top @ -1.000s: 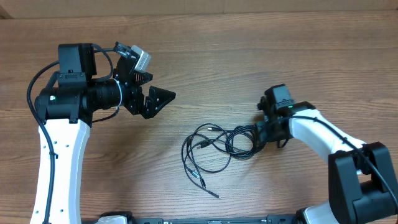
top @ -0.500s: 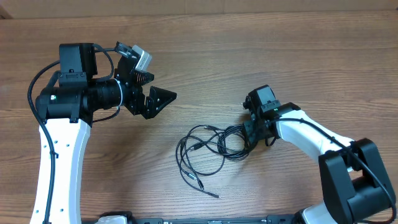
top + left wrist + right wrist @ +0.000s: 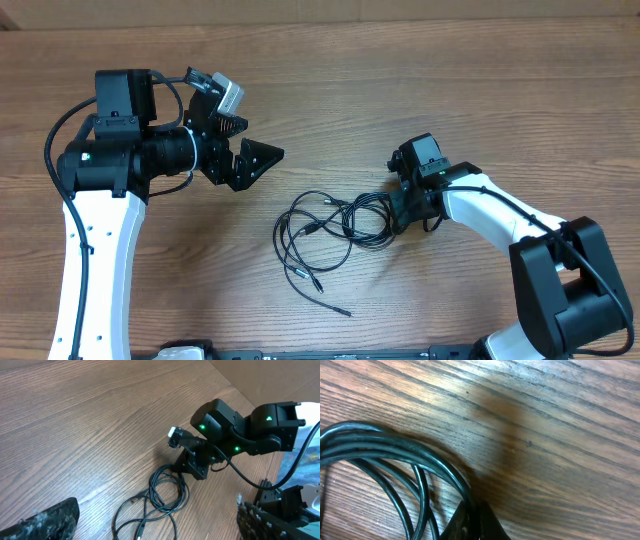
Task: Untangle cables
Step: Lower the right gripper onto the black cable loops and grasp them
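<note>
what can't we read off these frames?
1. Right tool: grip unclear. Its own body hides the jaws in the overhead view, and the bottom edge crops them in the right wrist view.
2. Cables: count unclear. The strands overlap and are too thin in the overhead view.
3. Left tool: fingers cropped behind the tips by the bottom edge in the left wrist view.

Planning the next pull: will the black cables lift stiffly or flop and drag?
Probably floppy: the cables lie in loose, uneven loops. Likely light, being so thin. Loops overlap, so pulling one side may drag the rest.

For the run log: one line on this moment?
left hand: open, apart from cables | right hand: shut on cables | cables: tangled
</note>
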### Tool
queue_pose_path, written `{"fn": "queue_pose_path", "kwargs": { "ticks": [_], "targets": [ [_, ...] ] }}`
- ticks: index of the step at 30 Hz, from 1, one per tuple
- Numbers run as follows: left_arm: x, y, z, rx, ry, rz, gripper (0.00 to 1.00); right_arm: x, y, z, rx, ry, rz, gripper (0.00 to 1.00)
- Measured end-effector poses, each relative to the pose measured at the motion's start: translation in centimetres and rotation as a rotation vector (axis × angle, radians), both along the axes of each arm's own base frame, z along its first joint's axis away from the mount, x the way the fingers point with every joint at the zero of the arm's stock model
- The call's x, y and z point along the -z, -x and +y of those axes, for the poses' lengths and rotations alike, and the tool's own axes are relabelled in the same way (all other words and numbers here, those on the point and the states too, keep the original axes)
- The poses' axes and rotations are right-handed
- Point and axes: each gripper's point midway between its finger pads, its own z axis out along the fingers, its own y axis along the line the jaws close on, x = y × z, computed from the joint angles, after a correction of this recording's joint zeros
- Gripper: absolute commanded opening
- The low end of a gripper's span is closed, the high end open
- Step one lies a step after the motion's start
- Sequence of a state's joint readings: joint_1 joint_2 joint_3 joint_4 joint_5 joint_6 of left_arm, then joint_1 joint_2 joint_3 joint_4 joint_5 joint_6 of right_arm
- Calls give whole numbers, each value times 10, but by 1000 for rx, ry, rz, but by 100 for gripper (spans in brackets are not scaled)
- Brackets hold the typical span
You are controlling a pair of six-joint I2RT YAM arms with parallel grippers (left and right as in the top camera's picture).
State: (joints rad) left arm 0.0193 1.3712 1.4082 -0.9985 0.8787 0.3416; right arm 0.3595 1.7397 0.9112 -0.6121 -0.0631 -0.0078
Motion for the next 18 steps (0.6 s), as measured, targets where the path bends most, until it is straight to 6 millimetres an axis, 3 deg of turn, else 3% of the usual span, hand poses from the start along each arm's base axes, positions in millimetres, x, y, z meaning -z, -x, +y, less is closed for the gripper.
{"fn": "queue_pose_path", "kwargs": {
  "ticks": [12, 15, 18],
  "targets": [
    [1, 3, -1, 4, 8, 15, 100, -11, 3, 7, -33, 18, 166, 4],
    [3, 7, -1, 23, -2, 13, 100, -34, -18, 26, -86, -46, 143, 4],
    [3, 8, -1, 45, -17, -10, 100, -78, -52, 54, -150, -160, 41, 4]
  ]
}}
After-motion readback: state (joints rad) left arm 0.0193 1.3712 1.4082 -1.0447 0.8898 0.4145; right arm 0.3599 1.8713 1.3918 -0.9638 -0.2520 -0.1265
